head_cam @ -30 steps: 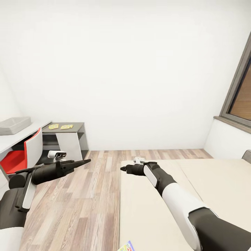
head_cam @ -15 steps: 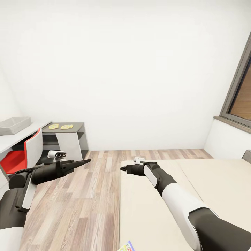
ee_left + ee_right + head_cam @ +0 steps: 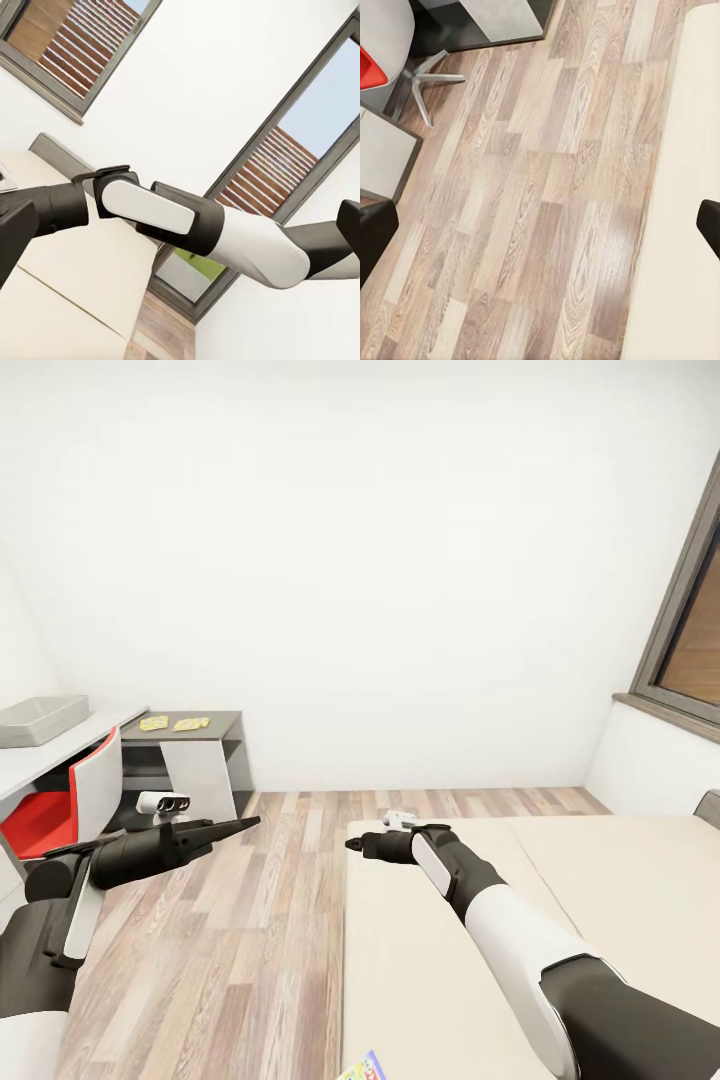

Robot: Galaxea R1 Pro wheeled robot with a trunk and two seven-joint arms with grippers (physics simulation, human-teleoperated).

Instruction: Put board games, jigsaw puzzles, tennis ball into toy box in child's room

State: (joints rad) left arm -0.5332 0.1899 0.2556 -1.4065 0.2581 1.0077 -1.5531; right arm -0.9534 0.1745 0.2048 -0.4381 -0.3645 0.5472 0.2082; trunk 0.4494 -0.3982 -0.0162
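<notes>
- Nothing has moved since the earlier pictures: both arms, the bed and the furniture sit exactly where they were.
- Nearest, at the bottom edge of the head view, a colourful corner of a board game (image 3: 362, 1068) lies on the bed (image 3: 420, 970), well behind the right gripper (image 3: 352, 844) and toward the robot.
- Right gripper hovers over the bed's left edge, pointing left toward the floor (image 3: 270, 920); in its wrist view the two fingertips (image 3: 709, 225) sit at opposite sides of the picture, so the jaws are spread and hold nothing.
- Left gripper (image 3: 248, 822) hangs over the wooden floor, well left of the right one; its fingers look pressed into one point in the head view, yet its wrist view shows dark tips far apart, so I cannot tell its state.
- Beyond the left gripper stand a red chair (image 3: 60, 810) and a grey side table (image 3: 195, 755) with two yellow items (image 3: 173, 723), too small to name.
- Farther left, a grey toy box (image 3: 38, 718) rests on the white table (image 3: 60, 755).
- Farthest to the right, a window (image 3: 690, 630) is set in the wall.
</notes>
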